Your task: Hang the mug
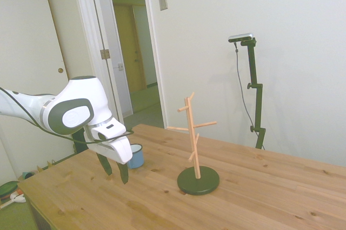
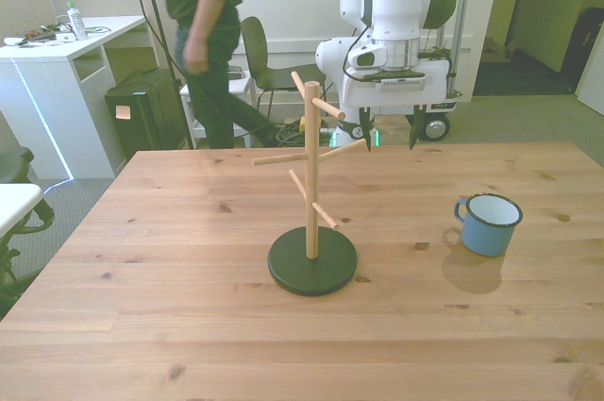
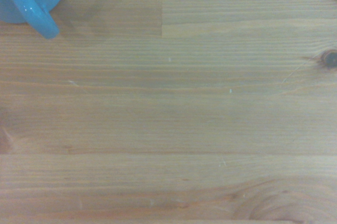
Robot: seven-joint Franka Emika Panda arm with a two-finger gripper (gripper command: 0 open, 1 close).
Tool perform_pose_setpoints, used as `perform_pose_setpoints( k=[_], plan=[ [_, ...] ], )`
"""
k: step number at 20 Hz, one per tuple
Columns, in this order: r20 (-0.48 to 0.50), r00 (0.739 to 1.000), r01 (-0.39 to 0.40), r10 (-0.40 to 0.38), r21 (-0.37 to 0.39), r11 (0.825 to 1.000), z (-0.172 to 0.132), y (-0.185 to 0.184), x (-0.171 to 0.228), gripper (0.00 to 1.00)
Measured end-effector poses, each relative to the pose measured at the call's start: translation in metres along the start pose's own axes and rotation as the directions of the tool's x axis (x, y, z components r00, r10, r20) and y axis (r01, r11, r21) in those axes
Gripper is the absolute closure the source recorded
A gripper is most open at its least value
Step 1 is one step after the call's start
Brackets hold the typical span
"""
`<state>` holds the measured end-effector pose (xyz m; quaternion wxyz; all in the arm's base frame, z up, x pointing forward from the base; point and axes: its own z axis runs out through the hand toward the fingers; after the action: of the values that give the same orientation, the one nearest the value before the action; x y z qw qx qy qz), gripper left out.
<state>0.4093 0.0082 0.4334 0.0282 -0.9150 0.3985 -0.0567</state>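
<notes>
— While the white arm hangs over the pale wooden plank table (image 2: 189,325), where does the small light-blue enamel mug (image 2: 489,224) sit?

— Upright on the boards, at about three o'clock from the wooden peg stand with the round dark base (image 2: 312,231) in the front view, well apart from it. Its loop handle points toward the stand (the white inside shows from above).

— And the two-finger gripper (image 2: 389,131)?

— Up off the table, its dark fingers (image 1: 123,171) spread wide and holding nothing. In the side view the mug (image 1: 135,156) shows just behind it, partly hidden.

— Anything from the wrist?

— Bare planks, with the mug's blue handle (image 3: 39,17) at one corner.

— Anyone about?

— A person in dark clothes (image 2: 208,33) stands beyond the table, at eleven o'clock from the stand.
</notes>
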Motion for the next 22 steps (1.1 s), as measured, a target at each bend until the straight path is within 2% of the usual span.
perform_pose_setpoints(
  k=[12, 17, 22],
  plan=[
    [-0.026, 0.995, 0.094, -0.093, 0.017, 0.995, -0.005, -0.016, -0.017, 0.00],
    [-0.054, 0.983, 0.179, -0.177, 0.029, 0.984, -0.012, -0.048, -0.041, 0.00],
    [-0.074, 0.969, 0.239, -0.235, 0.042, 0.970, -0.023, -0.084, -0.050, 0.00]
  ],
)
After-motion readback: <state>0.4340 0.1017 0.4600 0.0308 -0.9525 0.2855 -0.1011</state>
